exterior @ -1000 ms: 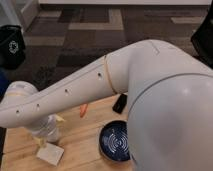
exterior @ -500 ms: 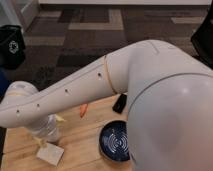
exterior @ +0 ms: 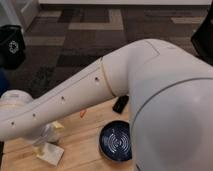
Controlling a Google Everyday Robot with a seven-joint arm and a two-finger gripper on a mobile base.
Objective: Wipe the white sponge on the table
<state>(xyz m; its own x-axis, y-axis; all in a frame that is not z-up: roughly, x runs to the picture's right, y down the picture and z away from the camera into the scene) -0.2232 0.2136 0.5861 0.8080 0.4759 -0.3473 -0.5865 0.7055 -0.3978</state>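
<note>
The white sponge [exterior: 50, 153] lies flat on the wooden table [exterior: 82, 145] near its front left corner. My white arm reaches from the right across the table to the left. Its wrist hangs over the sponge. My gripper [exterior: 46, 138] points down over the sponge's far edge, and the arm hides most of it. I cannot tell whether it touches the sponge.
A dark blue round bowl [exterior: 116, 141] sits on the table to the right of the sponge. A small black object [exterior: 120, 104] lies near the far edge, and a small orange item [exterior: 82, 114] lies left of it. A black bin [exterior: 11, 46] stands on the carpet at far left.
</note>
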